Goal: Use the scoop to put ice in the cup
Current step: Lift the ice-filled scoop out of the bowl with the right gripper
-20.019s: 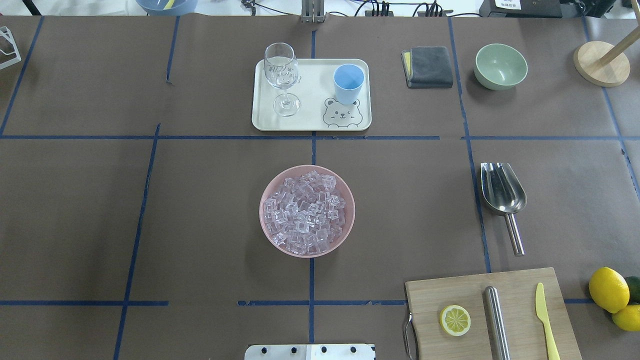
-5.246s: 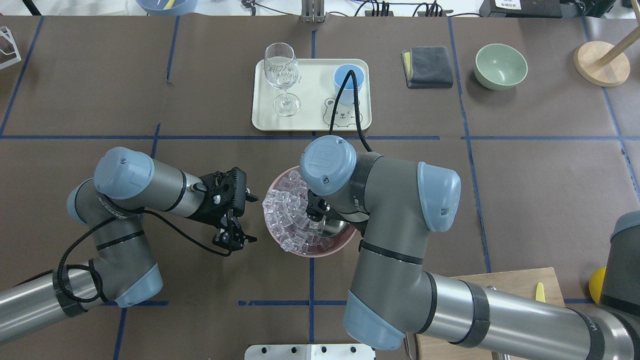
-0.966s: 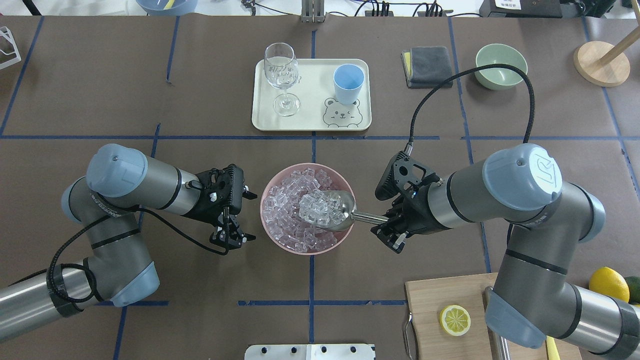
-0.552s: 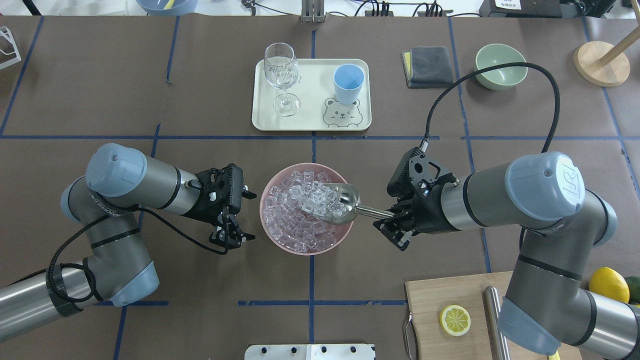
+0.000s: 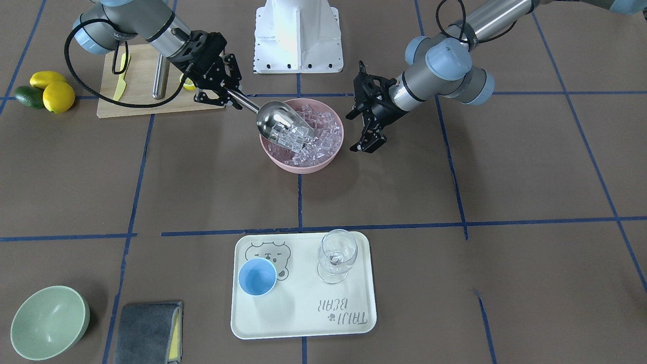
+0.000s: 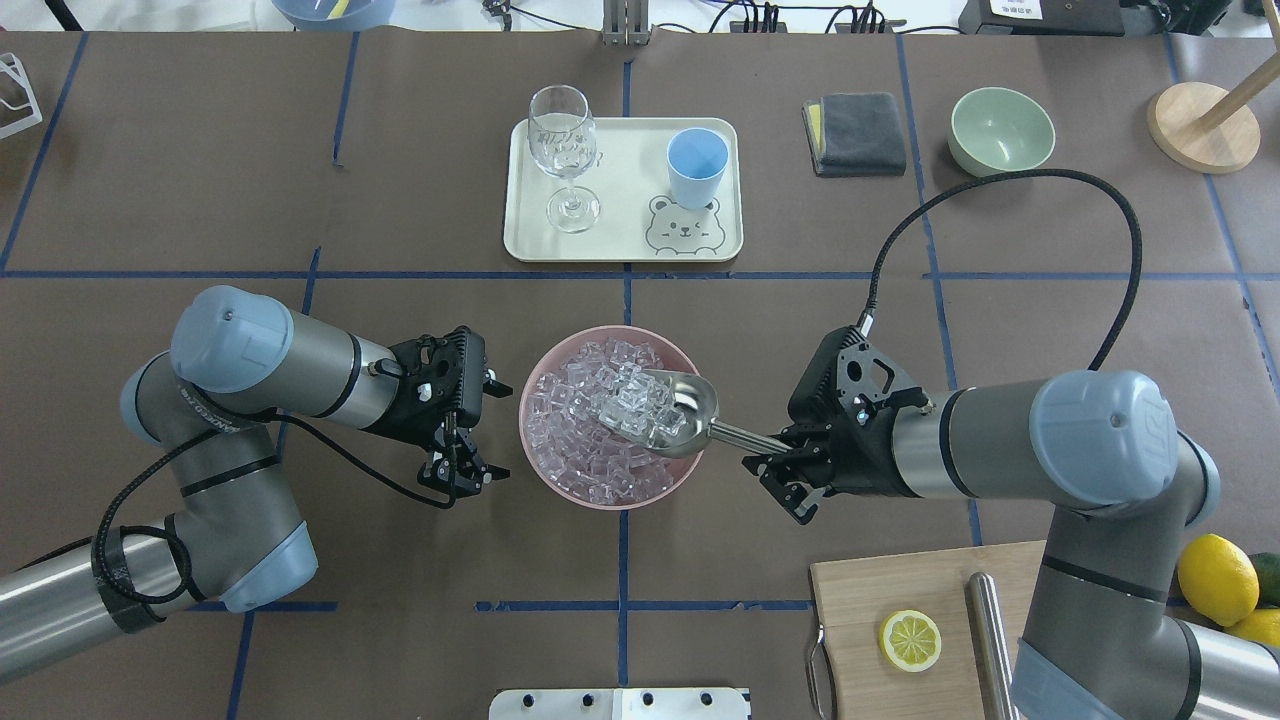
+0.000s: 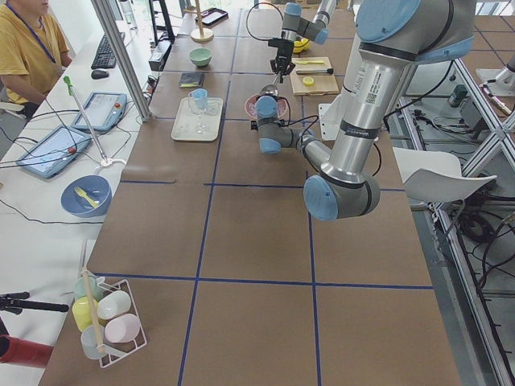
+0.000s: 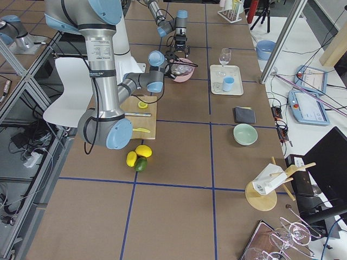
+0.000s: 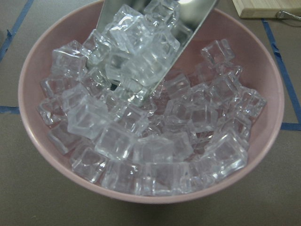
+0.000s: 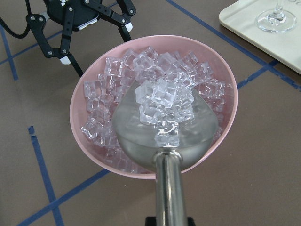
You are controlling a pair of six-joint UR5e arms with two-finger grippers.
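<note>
Versus 0.6 s ago, right gripper (image 6: pixel 778 462) sits slightly nearer the robot, clamped on scoop (image 6: pixel 700 405) handle, trough over pink bowl (image 6: pixel 540 460). Right wrist view shows ice (image 10: pixel 162 101) heaped in trough; side views too small to tell. Beside bowl, left gripper (image 6: pixel 462 482) spread wide. Well ahead of right gripper, cup (image 6: pixel 697 165) stands on tray (image 6: pixel 620 200).

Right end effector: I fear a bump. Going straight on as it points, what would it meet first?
The right end effector would probably meet the pink bowl's near rim; its scoop reaches over it into the ice. Height is unclear.
</note>
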